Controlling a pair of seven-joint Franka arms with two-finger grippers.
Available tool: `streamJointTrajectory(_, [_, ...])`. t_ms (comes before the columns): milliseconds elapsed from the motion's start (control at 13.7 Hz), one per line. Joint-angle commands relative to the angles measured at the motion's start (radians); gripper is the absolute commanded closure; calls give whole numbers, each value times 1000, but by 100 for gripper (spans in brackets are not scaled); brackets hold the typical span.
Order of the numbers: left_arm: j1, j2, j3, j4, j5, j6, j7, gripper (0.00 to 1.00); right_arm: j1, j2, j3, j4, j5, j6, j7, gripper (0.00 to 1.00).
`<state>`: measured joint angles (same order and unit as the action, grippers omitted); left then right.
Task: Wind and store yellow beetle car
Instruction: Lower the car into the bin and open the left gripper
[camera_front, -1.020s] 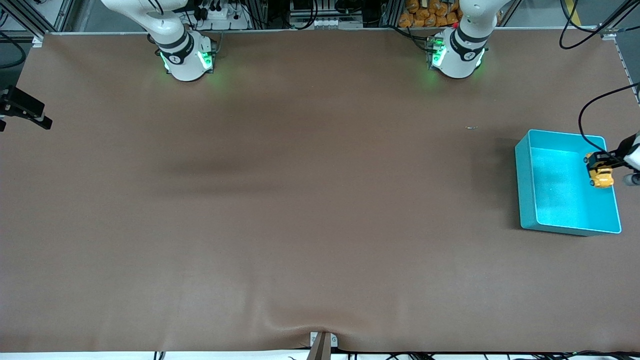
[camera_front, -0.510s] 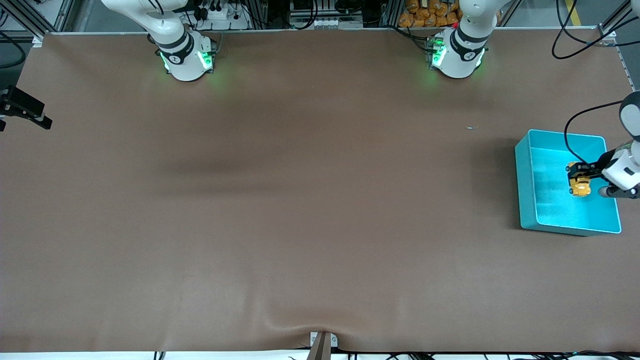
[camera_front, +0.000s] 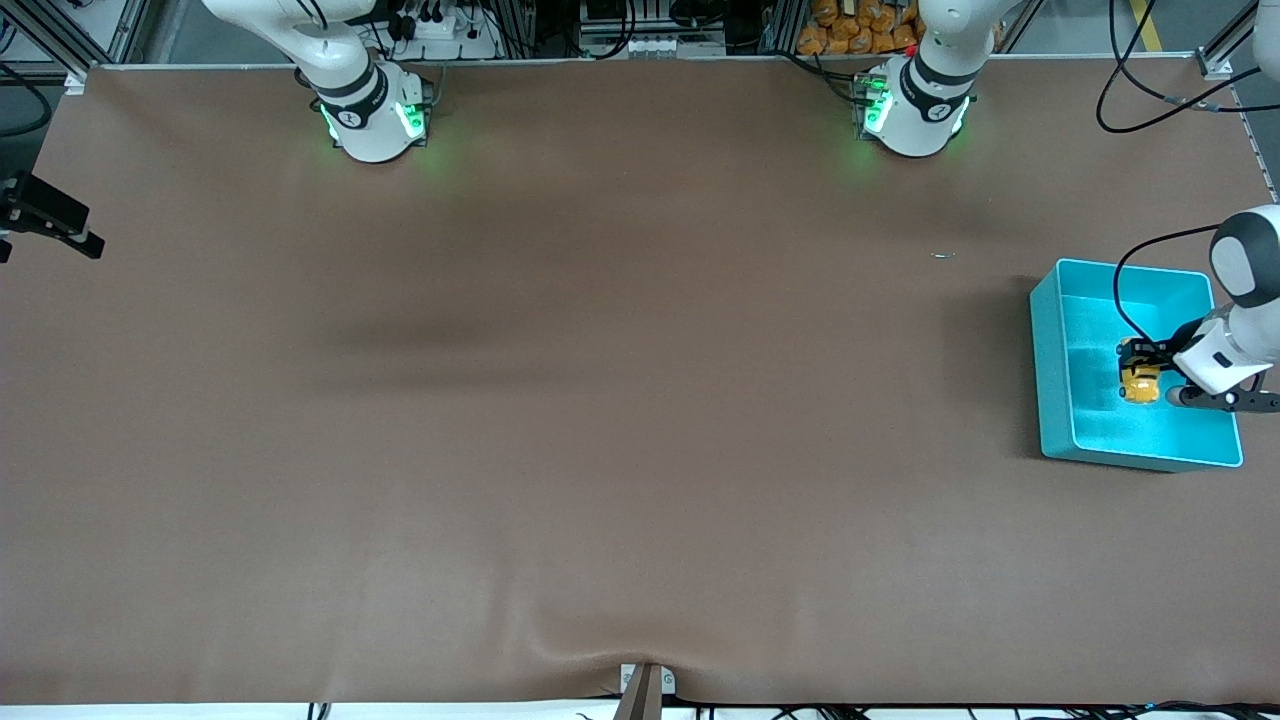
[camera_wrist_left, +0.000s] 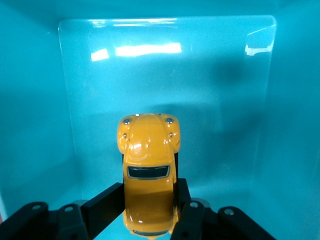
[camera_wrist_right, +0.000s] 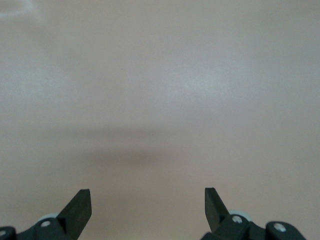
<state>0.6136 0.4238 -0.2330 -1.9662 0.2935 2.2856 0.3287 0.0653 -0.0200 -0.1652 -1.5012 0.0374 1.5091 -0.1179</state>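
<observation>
Already the yellow beetle car (camera_wrist_left: 148, 172) was down inside the teal bin (camera_front: 1052, 372), pinched by its flanks between the fingers of the left gripper (camera_wrist_left: 150, 212), nose pointing away from the wrist toward the bin's glossy inner wall. A second earlier it had hung over the bin's edge at the left arm's end of the table; in that short span the gripper carried it inward and lower, so that it sat over the middle of the bin floor. Whether the wheels were touching the floor could not be told. Either way, the storing step was nearly at its end: judged from this, only whatever lowering was still left, the release and a clean withdrawal remained, with a small risk that a wound car might roll into the wall once freed. The right gripper (camera_wrist_right: 147, 207) waited over bare brown table (camera_front: 600, 400), its fingers spread wide and holding nothing.
</observation>
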Motion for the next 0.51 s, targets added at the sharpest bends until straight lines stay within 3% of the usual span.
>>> streamJointTrajectory(0, [6, 41, -3, 18, 27, 37, 13, 100, -10, -1, 9, 12, -11, -13, 9, 0])
streamJointTrajectory(437, [6, 96, -3, 18, 27, 80, 13, 100, -12, -1, 9, 12, -11, -13, 9, 0])
